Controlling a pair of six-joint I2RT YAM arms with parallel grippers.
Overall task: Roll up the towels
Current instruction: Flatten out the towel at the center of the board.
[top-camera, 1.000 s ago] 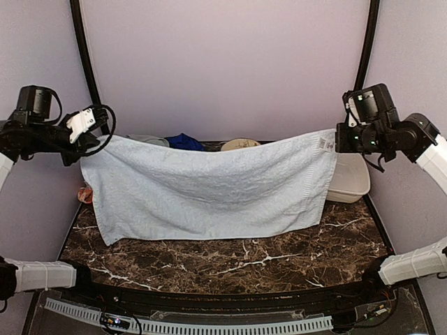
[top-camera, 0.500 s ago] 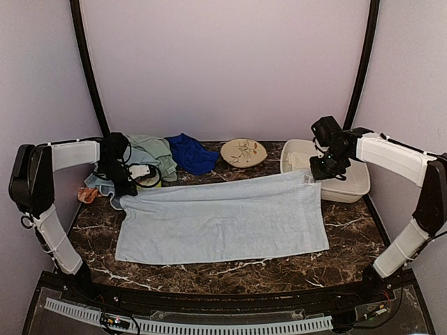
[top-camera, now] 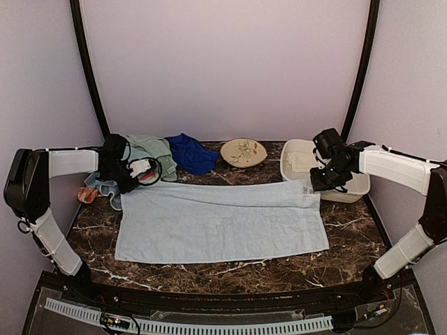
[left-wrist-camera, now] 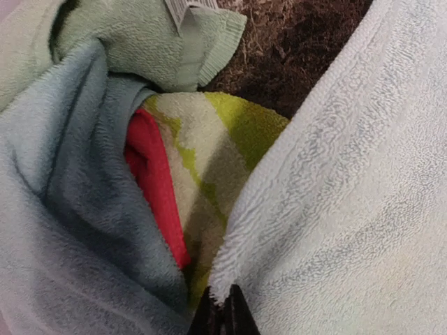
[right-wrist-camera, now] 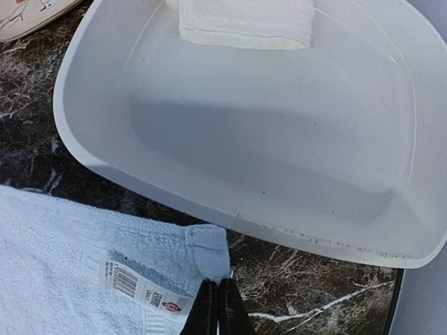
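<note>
A light blue towel [top-camera: 220, 222] is spread over the marble table, its far edge held up off it. My left gripper [top-camera: 124, 187] is shut on its far left corner, and the left wrist view shows the dark tips [left-wrist-camera: 223, 308] pinching the fluffy edge of that towel [left-wrist-camera: 349, 195]. My right gripper [top-camera: 312, 187] is shut on the far right corner; up close, the tips [right-wrist-camera: 218, 301] clamp the hemmed corner [right-wrist-camera: 209, 251] beside the label. More towels are piled at the back left: pale green [top-camera: 150, 150], royal blue [top-camera: 188, 152], and a yellow-patterned one [left-wrist-camera: 216, 139].
A white tub [top-camera: 355, 190] stands just behind my right gripper with a folded cream towel [top-camera: 302, 160] inside it. A round patterned plate [top-camera: 243, 151] sits at the back centre. A red cloth [left-wrist-camera: 150, 174] and a blue-grey towel [left-wrist-camera: 63, 209] lie by my left gripper.
Both arms have come down from holding the towel stretched in the air. Its near part now lies on the table, its far corners still gripped and held up.
</note>
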